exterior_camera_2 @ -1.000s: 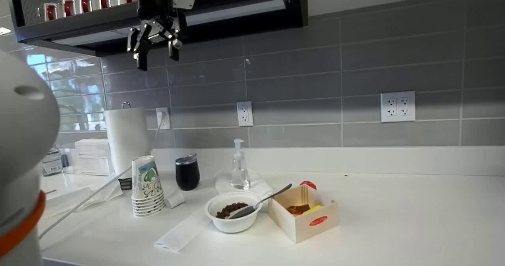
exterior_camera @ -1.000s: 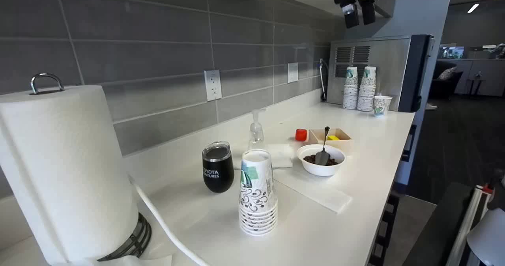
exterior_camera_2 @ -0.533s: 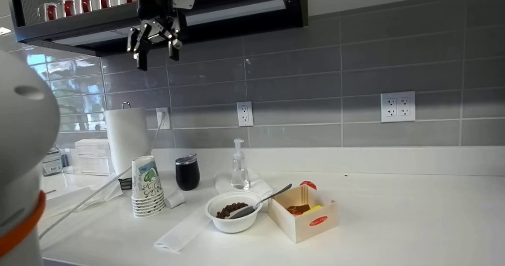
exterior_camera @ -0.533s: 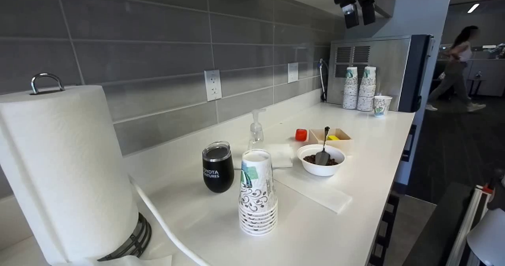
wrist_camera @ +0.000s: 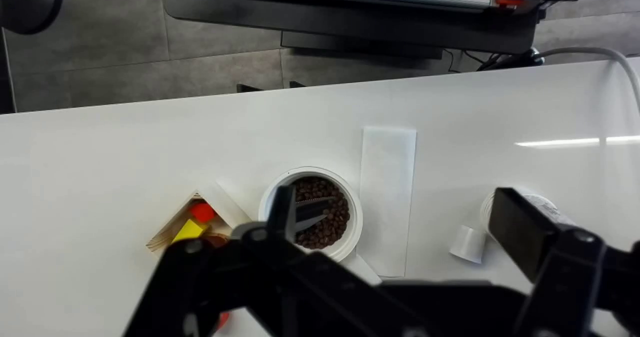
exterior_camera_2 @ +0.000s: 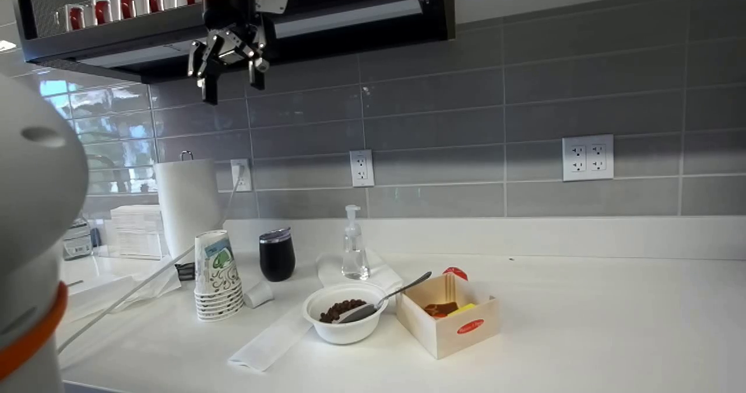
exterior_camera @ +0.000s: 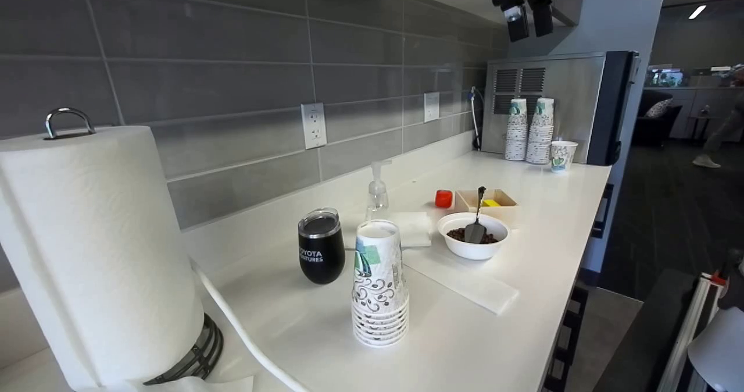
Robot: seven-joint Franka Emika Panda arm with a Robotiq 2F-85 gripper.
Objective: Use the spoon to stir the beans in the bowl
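Observation:
The white bowl [exterior_camera: 469, 253] stands on the counter and also shows in an exterior view [exterior_camera_2: 344, 336] and the wrist view [wrist_camera: 355, 217]. Dark brown beans [exterior_camera_2: 340, 309] lie in it; they show in the wrist view [wrist_camera: 340, 221]. The spoon [exterior_camera_2: 359, 312] looks dark grey, its head on the beans and its handle leaning over the rim towards the wooden box. It also shows in an exterior view [exterior_camera: 475, 231]. My gripper [exterior_camera_2: 234, 83] is open and empty, high above the counter. In the wrist view [wrist_camera: 394, 211], one finger hides part of the bowl and spoon.
A wooden box [exterior_camera_2: 434, 334] stands beside the bowl. A soap bottle [exterior_camera_2: 355, 250], black tumbler [exterior_camera_2: 277, 256], stacked paper cups [exterior_camera_2: 218, 276] and a paper towel roll [exterior_camera: 104, 252] stand around. A folded napkin [wrist_camera: 387, 197] lies by the bowl. A shelf [exterior_camera_2: 128, 37] hangs near the gripper.
The gripper, spoon, bowl and beans have not visibly moved. In an exterior view, a person has walked through the background room towards the right edge.

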